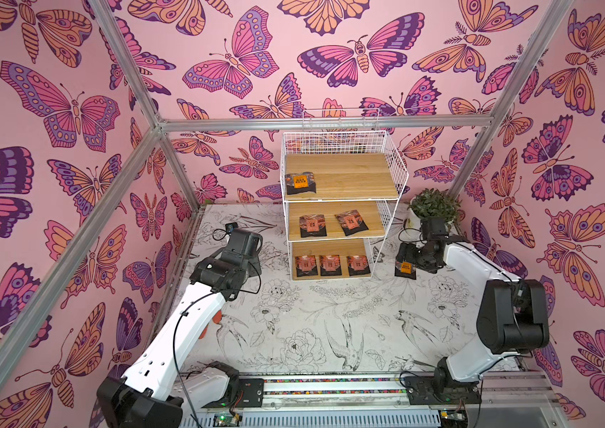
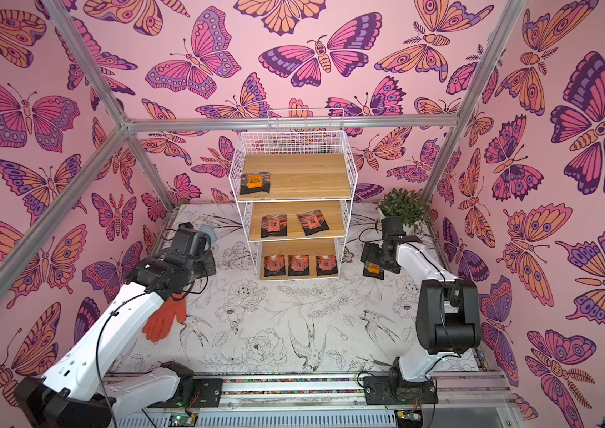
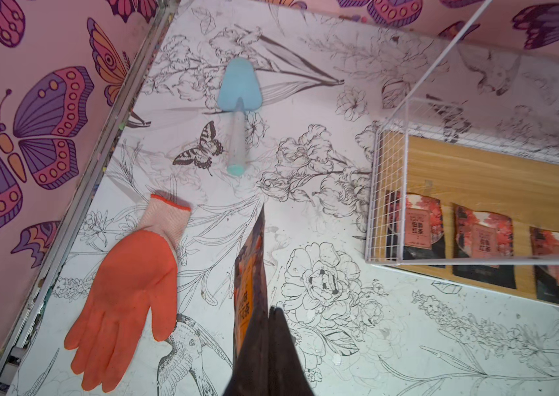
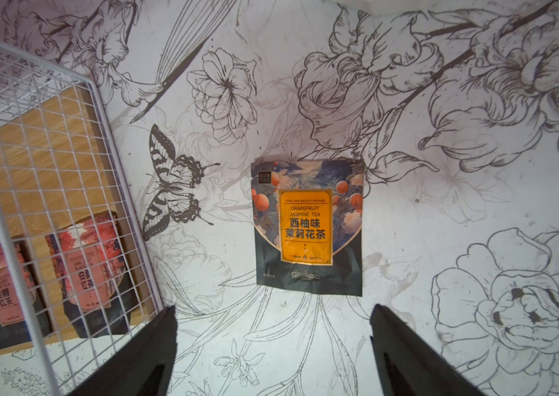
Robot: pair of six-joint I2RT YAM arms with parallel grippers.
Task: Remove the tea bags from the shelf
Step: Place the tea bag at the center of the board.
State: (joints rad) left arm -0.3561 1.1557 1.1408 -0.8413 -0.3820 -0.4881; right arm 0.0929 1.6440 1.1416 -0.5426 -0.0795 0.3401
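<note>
The left gripper [image 3: 267,310] is clamping a flat black orange-labelled sachet [image 3: 250,274] edge-on over open floral-print tabletop [image 3: 408,360], clear of the white wire-and-wood shelf [image 1: 393,159]. The right gripper [image 4: 272,308] is hovering spread above a second such sachet [image 4: 307,226] lying beside the shelf's wire edge.

Both top views high, facing shelf [image 1: 352,174]; wrist views close, downward, each catching shelf.

Bright even light, soft shadows, edges warped
</note>
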